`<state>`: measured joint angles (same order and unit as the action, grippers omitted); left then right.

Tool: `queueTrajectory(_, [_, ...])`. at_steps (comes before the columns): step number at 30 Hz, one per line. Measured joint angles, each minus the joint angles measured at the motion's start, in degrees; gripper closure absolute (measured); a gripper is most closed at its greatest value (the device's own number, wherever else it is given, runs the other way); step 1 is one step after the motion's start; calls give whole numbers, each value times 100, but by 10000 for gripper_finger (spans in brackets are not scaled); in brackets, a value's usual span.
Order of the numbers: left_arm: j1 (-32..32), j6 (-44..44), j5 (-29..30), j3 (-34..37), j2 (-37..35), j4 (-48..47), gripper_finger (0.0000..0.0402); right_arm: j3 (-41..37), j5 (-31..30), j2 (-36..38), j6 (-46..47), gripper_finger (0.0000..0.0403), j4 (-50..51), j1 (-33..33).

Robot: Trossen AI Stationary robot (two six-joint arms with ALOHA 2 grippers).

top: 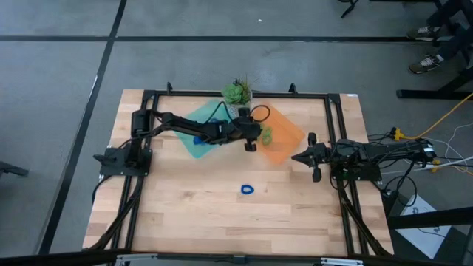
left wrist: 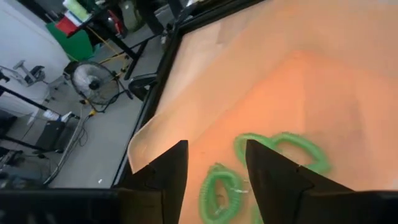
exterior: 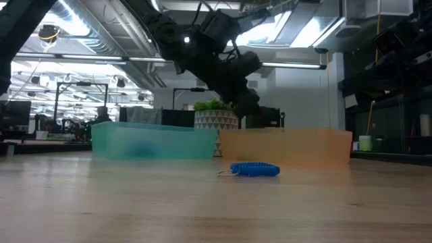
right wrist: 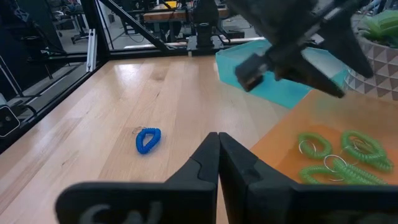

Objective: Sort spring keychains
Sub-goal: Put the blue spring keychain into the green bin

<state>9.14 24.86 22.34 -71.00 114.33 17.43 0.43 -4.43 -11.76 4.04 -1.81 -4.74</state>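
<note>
My left gripper [left wrist: 214, 167] hangs open over the near left part of the orange tray [top: 290, 140], with nothing between its fingers. Under it four green spring keychains [left wrist: 219, 190] [right wrist: 314, 144] lie flat on the tray floor. One blue spring keychain [top: 247, 189] [exterior: 255, 169] lies on the bare table in front of the trays. Other blue ones lie in the teal tray [top: 194, 124]. My right gripper [right wrist: 217, 148] waits shut at the table's right side, to the right of the orange tray.
A potted plant [top: 237, 91] stands at the far edge between the two trays. A black frame [top: 330, 125] runs around the table. Bare wood lies open in front of the trays, around the blue keychain.
</note>
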Motion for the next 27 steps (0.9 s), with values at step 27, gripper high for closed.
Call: queueTrajectory(27, [-2221, 868, 1374, 24, -1752, -1409, 258, 0, 0, -1, -1, 395, -1, 0])
